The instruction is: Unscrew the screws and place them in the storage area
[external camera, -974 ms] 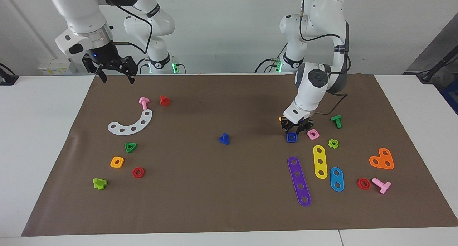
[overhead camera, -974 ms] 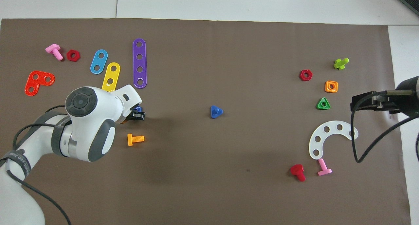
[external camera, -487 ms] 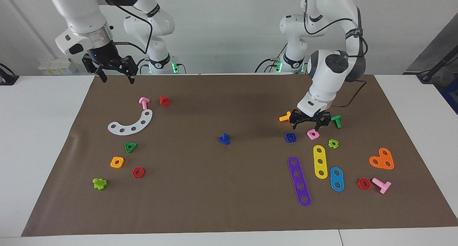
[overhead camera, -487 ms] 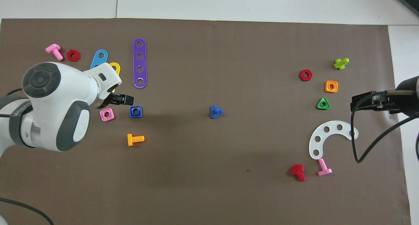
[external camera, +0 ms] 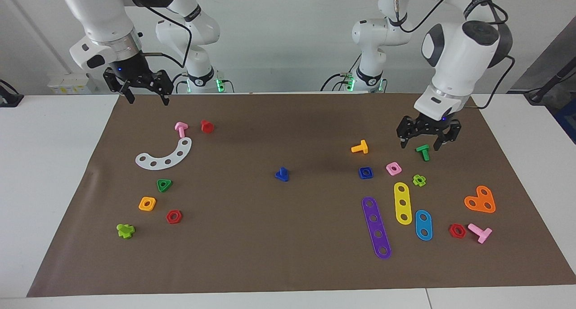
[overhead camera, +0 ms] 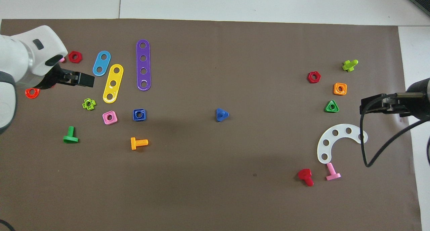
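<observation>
The dark-blue screw (external camera: 282, 174) (overhead camera: 221, 115) stands alone on its head, stem up, in the middle of the brown mat. The storage area (external camera: 121, 183) is the stretch at the right arm's end with the white curved strip (external camera: 164, 156) (overhead camera: 336, 140), green triangular nut (external camera: 164, 185), orange square nut (external camera: 147, 203) and red hexagonal nut (external camera: 173, 216). My left gripper (external camera: 425, 143) (overhead camera: 80, 79) hangs open and empty, raised over its own end of the mat. My right gripper (external camera: 148, 101) (overhead camera: 364, 107) waits open over the mat's edge at its own end.
The blue square nut (external camera: 366, 172) (overhead camera: 139, 114) lies on the mat beside a pink nut (external camera: 393, 168) and an orange bolt (external camera: 360, 147). Purple (external camera: 376, 228), yellow (external camera: 402, 203) and blue (external camera: 423, 225) strips and an orange heart plate (external camera: 480, 199) fill the left arm's end.
My left gripper opened off the blue square nut, rose and swung toward its own end of the table. The nut stays on the mat. The right arm has not moved.
</observation>
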You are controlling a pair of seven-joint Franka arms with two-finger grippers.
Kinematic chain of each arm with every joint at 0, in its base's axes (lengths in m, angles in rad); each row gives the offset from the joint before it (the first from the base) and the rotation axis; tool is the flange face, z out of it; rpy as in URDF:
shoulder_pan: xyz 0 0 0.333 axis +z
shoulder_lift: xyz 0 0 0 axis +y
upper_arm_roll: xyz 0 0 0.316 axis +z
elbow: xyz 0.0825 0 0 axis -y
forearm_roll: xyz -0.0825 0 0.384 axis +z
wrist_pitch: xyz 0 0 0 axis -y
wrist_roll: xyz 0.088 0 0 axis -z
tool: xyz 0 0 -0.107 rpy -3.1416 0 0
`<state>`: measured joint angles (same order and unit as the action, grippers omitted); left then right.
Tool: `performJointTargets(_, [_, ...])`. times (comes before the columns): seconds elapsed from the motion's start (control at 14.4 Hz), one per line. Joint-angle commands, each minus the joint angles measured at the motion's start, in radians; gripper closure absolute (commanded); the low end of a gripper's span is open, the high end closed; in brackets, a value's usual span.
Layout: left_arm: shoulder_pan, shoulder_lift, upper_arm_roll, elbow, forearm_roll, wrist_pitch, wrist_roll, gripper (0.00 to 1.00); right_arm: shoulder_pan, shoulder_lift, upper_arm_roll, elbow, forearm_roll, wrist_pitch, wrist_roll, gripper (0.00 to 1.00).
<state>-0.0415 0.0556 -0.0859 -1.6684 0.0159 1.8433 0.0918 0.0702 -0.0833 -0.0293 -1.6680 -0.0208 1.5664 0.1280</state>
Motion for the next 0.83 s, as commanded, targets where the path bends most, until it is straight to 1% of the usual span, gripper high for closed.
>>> performJointTargets(0.0, [-0.001,-0.003,0.076,0.107,-0.019,-0.152,0.1,0.0,-0.004,-0.003,0.0,0.001,0.005,-0.014,-0.025,0.0])
performJointTargets(0.14, [-0.001,-0.067,0.116,0.089,-0.021,-0.165,0.156,0.0,-0.004,-0.003,0.0,0.001,0.005,-0.014,-0.025,0.0])
performJointTargets(0.21, [-0.001,-0.081,0.13,0.081,-0.021,-0.18,0.176,0.0,-0.006,-0.003,0.0,0.001,0.005,-0.012,-0.025,0.0])
performJointTargets(0.49, [0.012,-0.092,0.132,0.085,-0.021,-0.236,0.189,0.0,-0.004,-0.003,0.0,0.001,0.005,-0.014,-0.025,0.0])
performJointTargets(0.77, [0.023,-0.115,0.132,0.065,-0.024,-0.242,0.183,0.0,-0.007,-0.003,-0.001,0.001,0.005,-0.011,-0.024,0.0])
